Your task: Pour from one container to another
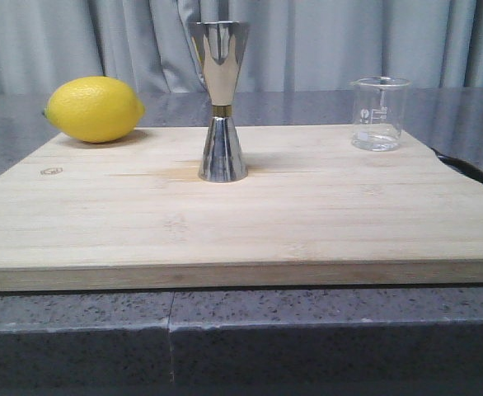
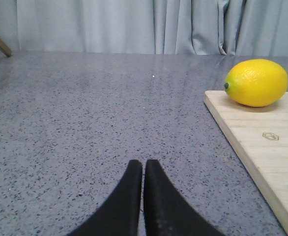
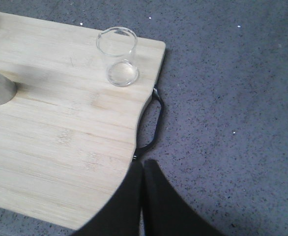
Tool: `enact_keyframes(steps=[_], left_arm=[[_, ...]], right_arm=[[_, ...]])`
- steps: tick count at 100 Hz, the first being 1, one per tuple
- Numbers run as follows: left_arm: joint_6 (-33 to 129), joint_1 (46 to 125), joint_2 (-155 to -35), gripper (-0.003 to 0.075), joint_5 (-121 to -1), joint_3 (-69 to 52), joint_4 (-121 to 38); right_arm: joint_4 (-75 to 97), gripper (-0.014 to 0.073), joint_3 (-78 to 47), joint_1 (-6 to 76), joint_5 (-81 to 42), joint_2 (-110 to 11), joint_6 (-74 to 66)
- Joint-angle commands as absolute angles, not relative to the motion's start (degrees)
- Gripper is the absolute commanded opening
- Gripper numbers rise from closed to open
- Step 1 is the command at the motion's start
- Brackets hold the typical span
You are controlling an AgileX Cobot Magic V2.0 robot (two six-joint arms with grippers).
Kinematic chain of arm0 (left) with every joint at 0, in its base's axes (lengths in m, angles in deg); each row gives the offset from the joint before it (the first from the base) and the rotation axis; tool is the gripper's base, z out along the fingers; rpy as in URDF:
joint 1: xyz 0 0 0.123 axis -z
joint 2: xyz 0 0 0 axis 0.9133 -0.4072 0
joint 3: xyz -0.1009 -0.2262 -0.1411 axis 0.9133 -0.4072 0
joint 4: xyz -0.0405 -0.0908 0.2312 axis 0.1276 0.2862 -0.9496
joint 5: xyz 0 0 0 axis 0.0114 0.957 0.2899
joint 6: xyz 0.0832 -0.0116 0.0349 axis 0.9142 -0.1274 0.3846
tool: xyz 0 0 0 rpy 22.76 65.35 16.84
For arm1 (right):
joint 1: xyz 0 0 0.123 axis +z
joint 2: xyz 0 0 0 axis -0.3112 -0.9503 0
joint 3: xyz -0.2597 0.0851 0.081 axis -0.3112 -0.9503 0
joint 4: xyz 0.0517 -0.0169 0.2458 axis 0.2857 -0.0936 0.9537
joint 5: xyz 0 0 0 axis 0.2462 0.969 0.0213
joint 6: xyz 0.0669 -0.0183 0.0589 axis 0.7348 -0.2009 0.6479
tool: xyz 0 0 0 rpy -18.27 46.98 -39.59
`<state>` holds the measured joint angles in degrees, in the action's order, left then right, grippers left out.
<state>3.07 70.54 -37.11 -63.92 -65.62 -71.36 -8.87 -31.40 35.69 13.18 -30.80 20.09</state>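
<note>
Bamboo cutting board (image 1: 307, 223) fills most of the front view, lying on a grey speckled countertop (image 1: 77, 322). I find the steel jigger (image 1: 221, 99) upright near the middle of the board, somewhat toward its far edge. The glass beaker (image 1: 379, 113) stands upright at the board's far right corner, well apart from the jigger; I cannot tell whether it holds liquid. A lemon (image 1: 94, 109) rests at the far left corner. A black handle (image 1: 468, 169) shows at the board's right edge. Neither arm appears in this view.

From the left wrist camera, I see the left gripper (image 2: 143, 164) with its fingers pressed together, over bare countertop beside the board's left edge. The lemon sits on the board corner ahead; nothing is held.

From the right wrist camera, I see the right gripper (image 3: 142, 164) likewise pressed together and empty, over the board's right edge by the black handle. The beaker stands near the corner beyond the handle, and only the jigger's base is visible at the frame edge.
</note>
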Motion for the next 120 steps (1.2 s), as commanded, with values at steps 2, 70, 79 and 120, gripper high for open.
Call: enact_keyframes(steps=[2, 70, 79, 120], left_arm=[[3.09, 70.38, -35.71, -0.0019, -72.61, -66.33, -69.80], [14.92, 70.28, -35.71, -0.0019, -76.18, -66.28, -62.96], [14.92, 70.28, -35.71, -0.0019, -76.18, -66.28, -62.96], [14.92, 70.28, -35.71, -0.0019, -76.18, -66.28, -62.96]], right_arm=[[-9.87, -0.0071, -29.44, 35.43, 9.64, -30.65, 19.99], [-9.87, -0.0071, -29.44, 35.43, 9.68, -30.65, 19.99], [-9.87, -0.0071, -29.44, 35.43, 9.68, -30.65, 19.99], [-9.87, -0.0071, -29.44, 35.43, 9.68, -30.65, 19.99]])
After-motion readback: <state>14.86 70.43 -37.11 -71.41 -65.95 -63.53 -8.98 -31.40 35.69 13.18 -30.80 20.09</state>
